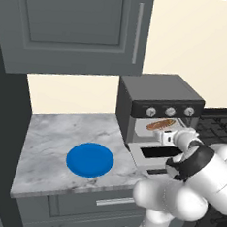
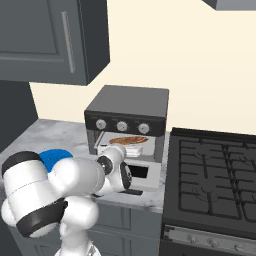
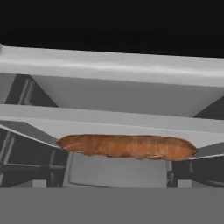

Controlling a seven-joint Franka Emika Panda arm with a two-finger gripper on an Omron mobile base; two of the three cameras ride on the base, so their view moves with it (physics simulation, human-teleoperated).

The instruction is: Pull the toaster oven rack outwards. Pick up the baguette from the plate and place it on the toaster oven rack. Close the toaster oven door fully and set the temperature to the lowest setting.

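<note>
1. The toaster oven stands on the marble desk, beside the black stovetop.
2. The toaster oven door is folded down flat in front of the opening.
3. The baguette lies lengthwise on the toaster oven rack, at the oven mouth just below the knobs.
4. The gripper is at the opening, close to the baguette. Whether the fingers are spread or pressed together cannot be told.
5. The blue plate lies bare on the desk, left of the oven.
</note>
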